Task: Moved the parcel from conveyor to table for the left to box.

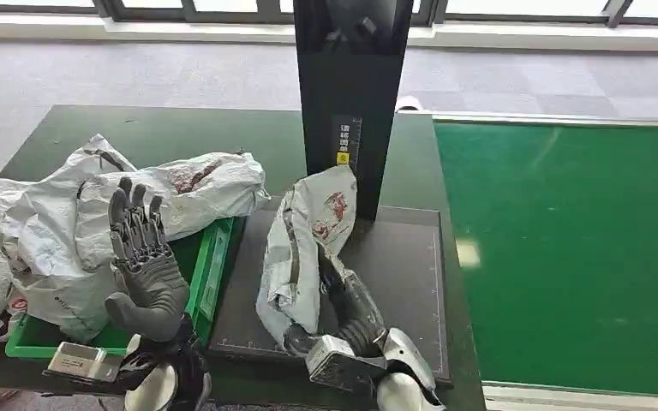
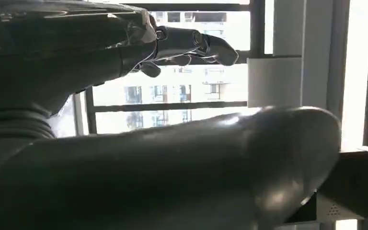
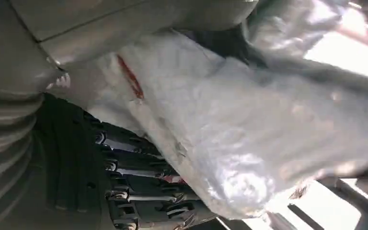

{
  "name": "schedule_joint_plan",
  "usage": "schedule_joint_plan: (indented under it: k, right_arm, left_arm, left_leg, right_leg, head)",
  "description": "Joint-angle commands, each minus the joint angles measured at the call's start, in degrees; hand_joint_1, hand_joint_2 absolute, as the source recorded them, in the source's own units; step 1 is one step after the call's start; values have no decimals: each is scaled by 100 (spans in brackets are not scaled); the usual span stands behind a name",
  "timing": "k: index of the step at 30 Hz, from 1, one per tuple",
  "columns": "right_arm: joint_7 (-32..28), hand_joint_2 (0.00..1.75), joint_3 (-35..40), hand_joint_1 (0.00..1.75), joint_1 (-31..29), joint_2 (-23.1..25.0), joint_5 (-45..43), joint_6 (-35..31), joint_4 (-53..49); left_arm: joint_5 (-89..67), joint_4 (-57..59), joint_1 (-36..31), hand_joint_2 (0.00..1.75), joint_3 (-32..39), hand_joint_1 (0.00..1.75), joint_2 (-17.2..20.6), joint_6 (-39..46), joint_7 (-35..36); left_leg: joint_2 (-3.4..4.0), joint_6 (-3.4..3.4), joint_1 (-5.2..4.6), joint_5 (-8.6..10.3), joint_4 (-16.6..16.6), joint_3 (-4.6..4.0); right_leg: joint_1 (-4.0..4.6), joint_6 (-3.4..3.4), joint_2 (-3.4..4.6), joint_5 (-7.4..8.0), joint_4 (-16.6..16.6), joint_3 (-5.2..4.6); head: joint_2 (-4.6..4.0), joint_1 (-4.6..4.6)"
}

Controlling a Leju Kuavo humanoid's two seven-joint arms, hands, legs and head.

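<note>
Here the right hand (image 1: 343,300) grips the grey parcel (image 1: 304,248), its red print unreadable, while the left hand (image 1: 141,261) is raised, fingers spread.

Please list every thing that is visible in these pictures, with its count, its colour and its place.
parcel: one, grey-white bag, held over the dark mat.
dark mat: one, black, on the table.
bagged parcels: several, grey-white, heaped in and over the green crate.
green crate: one, at table's left.
black post: one, behind the mat.
conveyor: one, green, at right.
left hand: one, grey, raised, fingers apart.
right hand: one, dark, grips the parcel.
</note>
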Motion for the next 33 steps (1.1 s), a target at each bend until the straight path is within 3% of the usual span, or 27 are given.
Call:
schedule_joint_plan:
  k: [1,21,25,26,27,28,29,30,33]
  right_arm:
    - [-241,175,-373,0,672,-313,14,14,-1760]
    - [-293,175,-759,0,596,-152,-141,110,-1657]
    - [-133,175,-1045,0,321,-133,-349,-35,-990]
    - [43,175,-1210,0,233,-104,-506,37,-667]
    - [638,175,-1452,0,11,-110,-466,122,60]
    - [2238,0,-958,0,-506,-502,540,204,1393]
    - [1739,0,-894,0,-976,-321,1074,-486,2932]
    - [1550,0,-879,0,-1232,-224,1191,-920,3699]
    - [1492,0,-881,0,-1317,-186,1227,-1094,3982]
  left_arm:
    - [-225,-278,-77,0,-233,0,370,383,-177]
    - [-409,335,-331,0,-106,0,239,343,-177]
    - [-664,926,-541,0,-165,0,182,304,-72]
    - [-664,913,-523,0,-174,0,179,319,-81]
    - [-668,840,-471,0,-201,0,186,348,-79]
    - [-667,794,-436,0,-266,0,215,366,-50]
    - [-666,741,-417,0,-329,0,244,402,-8]
    - [-671,694,-386,0,-346,0,257,448,32]
    - [-673,651,-355,0,-356,0,265,471,47]
  left_leg:
    - [-17,2,2,7,-5,-7]
    - [-8,0,0,13,-15,6]
    - [-12,1,0,17,-16,7]
    - [-9,1,1,14,-13,9]
    - [-10,1,1,23,-23,8]
    - [1,1,3,15,-16,11]
    - [24,0,8,8,-20,30]
    - [36,3,8,22,-39,35]
    - [39,0,6,19,-30,37]
  right_leg:
    - [3,-4,-18,2,-7,1]
    - [1,-3,-8,10,-15,6]
    - [1,-3,-12,13,-17,9]
    - [2,-2,-10,11,-17,11]
    - [2,-3,-12,20,-27,12]
    - [4,-1,-1,16,-21,13]
    - [8,-1,24,19,-29,27]
    - [9,-1,34,38,-50,29]
    - [7,-7,29,35,-36,27]
  head:
    - [0,0]
    - [0,0]
    - [0,0]
    - [0,0]
    - [0,0]
    - [0,0]
    - [0,0]
    - [0,0]
    - [0,-2]
